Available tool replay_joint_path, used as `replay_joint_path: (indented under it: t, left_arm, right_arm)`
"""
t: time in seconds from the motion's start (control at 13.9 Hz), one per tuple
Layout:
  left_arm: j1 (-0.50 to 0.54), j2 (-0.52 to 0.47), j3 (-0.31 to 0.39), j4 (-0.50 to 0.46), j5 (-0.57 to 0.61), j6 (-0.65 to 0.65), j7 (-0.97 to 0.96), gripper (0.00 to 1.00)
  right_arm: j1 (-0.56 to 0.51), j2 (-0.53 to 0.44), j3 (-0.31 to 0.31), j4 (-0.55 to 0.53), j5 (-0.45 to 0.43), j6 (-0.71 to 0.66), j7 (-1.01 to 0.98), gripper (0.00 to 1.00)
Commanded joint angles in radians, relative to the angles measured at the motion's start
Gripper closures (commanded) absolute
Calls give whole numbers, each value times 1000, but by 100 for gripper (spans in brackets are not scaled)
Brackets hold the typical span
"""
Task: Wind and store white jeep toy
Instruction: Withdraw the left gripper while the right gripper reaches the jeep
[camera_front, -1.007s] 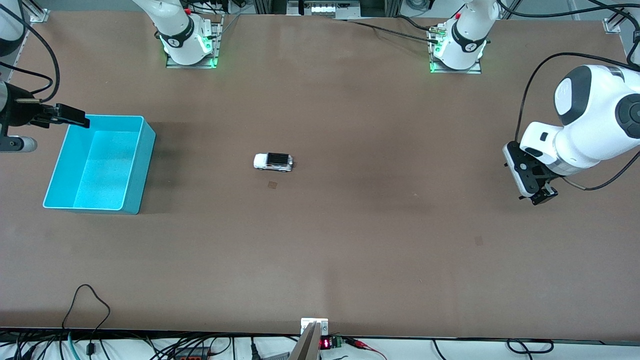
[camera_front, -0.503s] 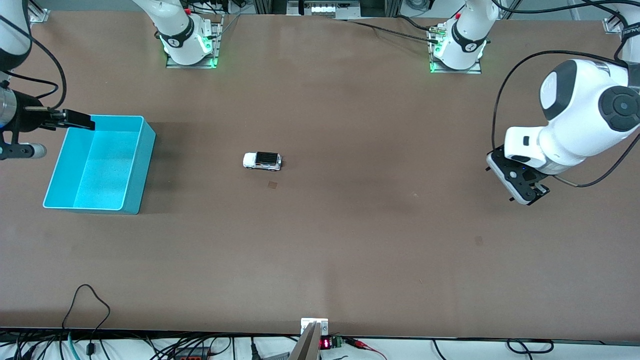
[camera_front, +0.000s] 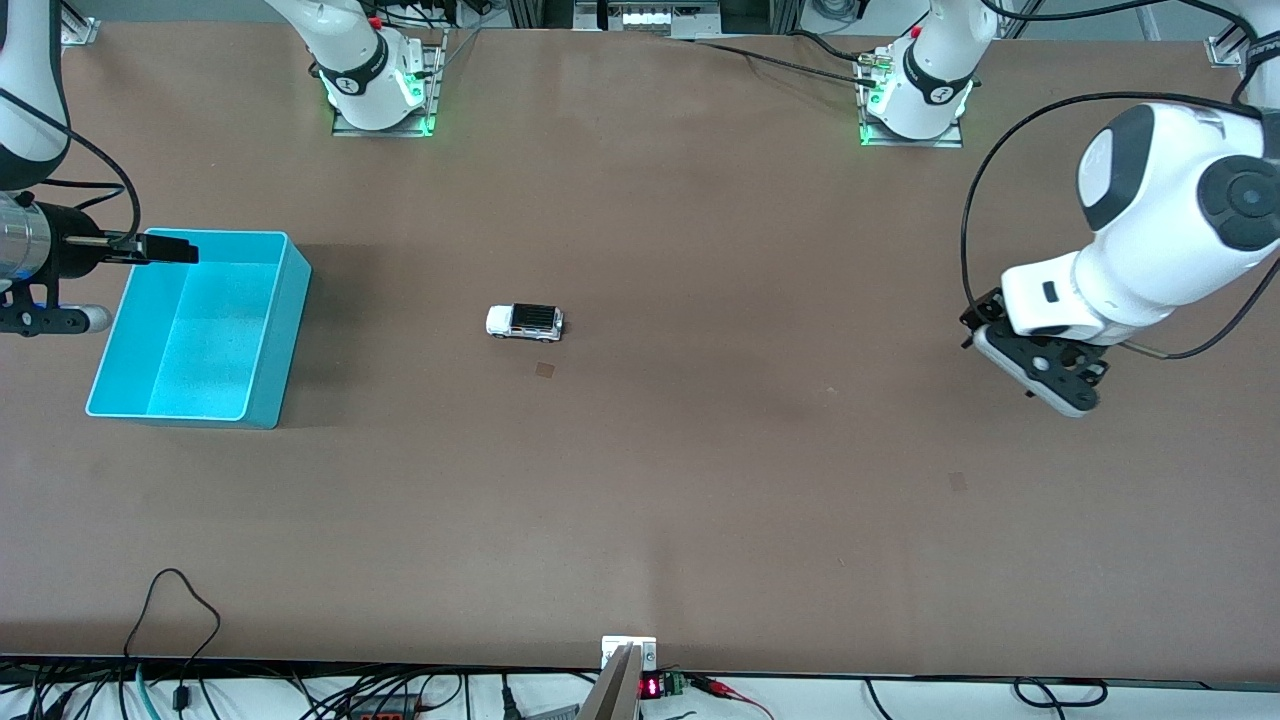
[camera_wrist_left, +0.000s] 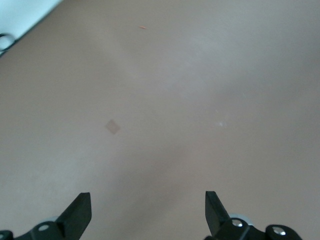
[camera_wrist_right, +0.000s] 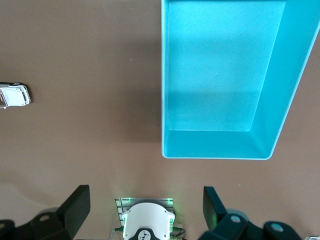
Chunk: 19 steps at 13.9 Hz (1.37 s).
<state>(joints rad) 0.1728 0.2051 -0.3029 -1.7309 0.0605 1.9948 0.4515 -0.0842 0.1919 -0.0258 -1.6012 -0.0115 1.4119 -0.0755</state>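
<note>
The white jeep toy (camera_front: 525, 322), white with a black roof, stands on the brown table near its middle. It also shows at the edge of the right wrist view (camera_wrist_right: 14, 95). The turquoise bin (camera_front: 200, 330) sits empty toward the right arm's end of the table. My right gripper (camera_front: 168, 248) is open and empty, up over the bin's rim; the right wrist view (camera_wrist_right: 145, 210) shows the bin (camera_wrist_right: 215, 80) beneath it. My left gripper (camera_front: 1060, 385) is open and empty (camera_wrist_left: 148, 212) over bare table toward the left arm's end, well apart from the jeep.
A small darker square mark (camera_front: 544, 370) lies on the table just nearer the front camera than the jeep. The arm bases (camera_front: 378, 90) (camera_front: 915, 100) stand at the table's back edge. Cables (camera_front: 180, 620) hang at the near edge.
The jeep rolled a short way toward the right arm's end, then stopped. The left hand shifted inward and turned. The right gripper moved slightly over the bin's rim.
</note>
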Motion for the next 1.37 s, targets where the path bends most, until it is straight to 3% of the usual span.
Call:
replay_joint_path:
  t: [0.0, 0.22, 0.43, 0.79, 1.01, 1.22, 1.29]
  left_arm:
    - [-39, 3, 73, 71, -21, -34, -150, 0]
    - [-44, 0, 155, 100, -24, -40, -192, 0]
    - [-42, 0, 188, 142, -51, -105, -259, 0]
    - [-32, -44, 235, 178, -131, -188, -364, 0]
    - [-48, -62, 257, 200, -150, -280, -442, 0]
    - [-195, -61, 367, 250, -130, -315, -455, 0]
    - [-200, -58, 372, 267, -128, -314, -453, 0]
  right_arm:
    - [-5, -40, 7, -48, 4, 15, 55, 0]
    - [4, -118, 10, -185, 4, 117, 164, 0]
    - [26, -205, 24, -342, 2, 231, 296, 0]
    - [159, -226, 24, -394, 2, 254, 679, 0]
    - [257, -256, 24, -480, 2, 329, 960, 0]
    - [395, -256, 24, -551, 2, 416, 1291, 0]
    - [428, -249, 24, -557, 2, 435, 1369, 0]
